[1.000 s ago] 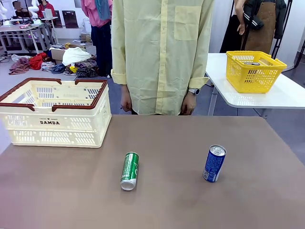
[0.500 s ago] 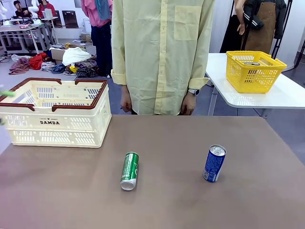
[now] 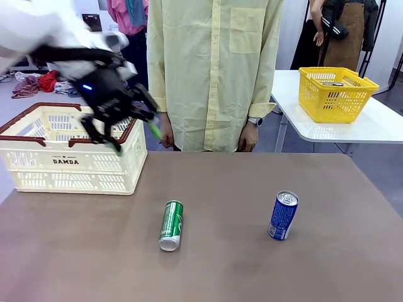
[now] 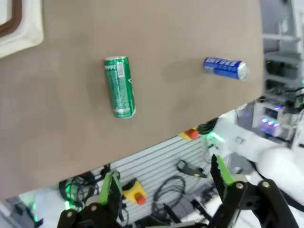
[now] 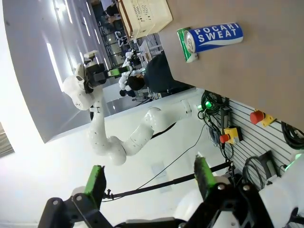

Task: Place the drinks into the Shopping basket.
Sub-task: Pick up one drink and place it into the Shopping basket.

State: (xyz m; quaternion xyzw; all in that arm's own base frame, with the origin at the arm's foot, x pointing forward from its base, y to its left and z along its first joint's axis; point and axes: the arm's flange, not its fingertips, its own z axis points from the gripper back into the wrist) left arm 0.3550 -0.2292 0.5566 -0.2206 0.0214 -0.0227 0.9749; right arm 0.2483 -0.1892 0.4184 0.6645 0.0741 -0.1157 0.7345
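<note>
On the brown table (image 3: 252, 264) the Shopping basket (image 3: 69, 167) sat far left. Our left gripper (image 3: 135, 138) hung by its right end, jaws spread and empty; our right gripper (image 5: 148, 167) was spread too. We found the green can (image 3: 170, 225) lying mid-table, the blue can (image 3: 283, 216) upright to its right

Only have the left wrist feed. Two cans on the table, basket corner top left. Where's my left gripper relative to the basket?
Observer: Front view shows the left gripper open, up in the air by the Shopping basket's right end. Can't tell if it's directly over the rim.
Operator: Cans standing or down?
Observer: The green can lies on its side, silver top toward the robot. The blue can stands upright.
Operator: Person in the way?
Observer: No. The person stands behind the table's far edge, hands hanging down, off the tabletop.
</note>
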